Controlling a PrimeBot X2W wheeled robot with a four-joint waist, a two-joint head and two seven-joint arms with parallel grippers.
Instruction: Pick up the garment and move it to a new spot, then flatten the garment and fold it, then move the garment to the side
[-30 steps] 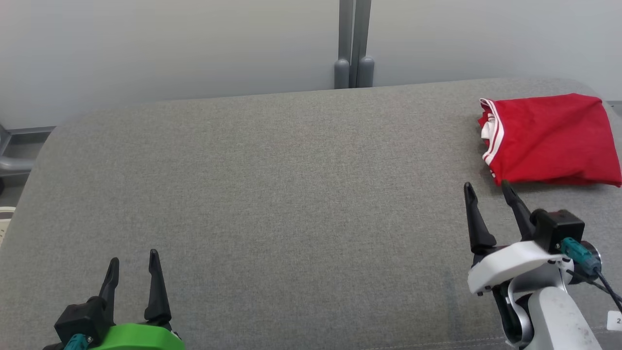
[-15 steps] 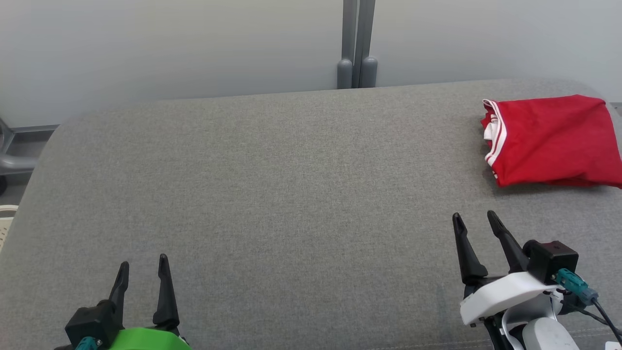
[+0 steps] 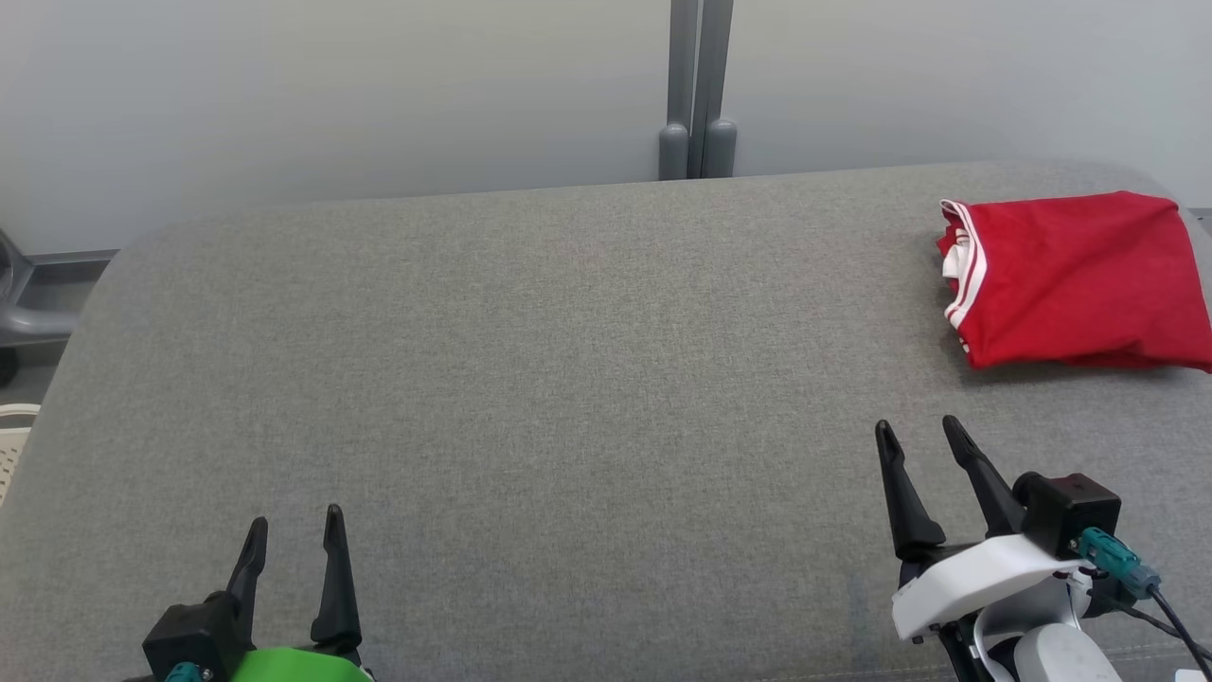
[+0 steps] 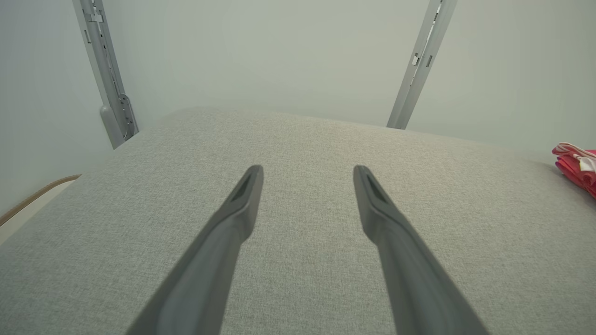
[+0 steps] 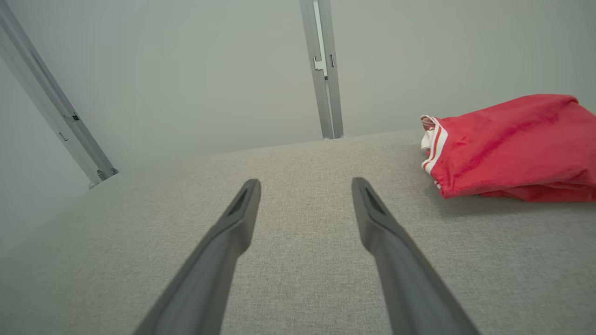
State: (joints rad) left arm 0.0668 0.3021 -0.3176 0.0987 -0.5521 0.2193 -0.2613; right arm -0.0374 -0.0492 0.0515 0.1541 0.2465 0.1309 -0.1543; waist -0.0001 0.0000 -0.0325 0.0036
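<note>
Grey fabric-covered table (image 3: 530, 360) with rounded far corners, set against a plain pale wall (image 3: 331, 95); two grey vertical metal posts stand side by side behind the far edge at centre.

Task item: folded red fabric garment with white-striped trim (image 3: 1079, 279). It lies flat on the table at the far right corner, trim edge facing the table's middle, its right side cut off by the frame edge. Some creases on the top layer.

Left claw (image 3: 294, 516), black fingers on a green mount: low at the near left, fingers apart, nothing between them. Left wrist view confirms it: claw (image 4: 307, 168) spread over bare cloth, garment (image 4: 577, 165) at the far right edge, well apart.

Right claw (image 3: 917, 423), black fingers on a white mount: near right, fingers apart, holding nothing. It sits near the garment on its near side, not touching. Right wrist view: claw (image 5: 305, 181) over bare cloth, garment (image 5: 512, 144) ahead and to the right.
</note>
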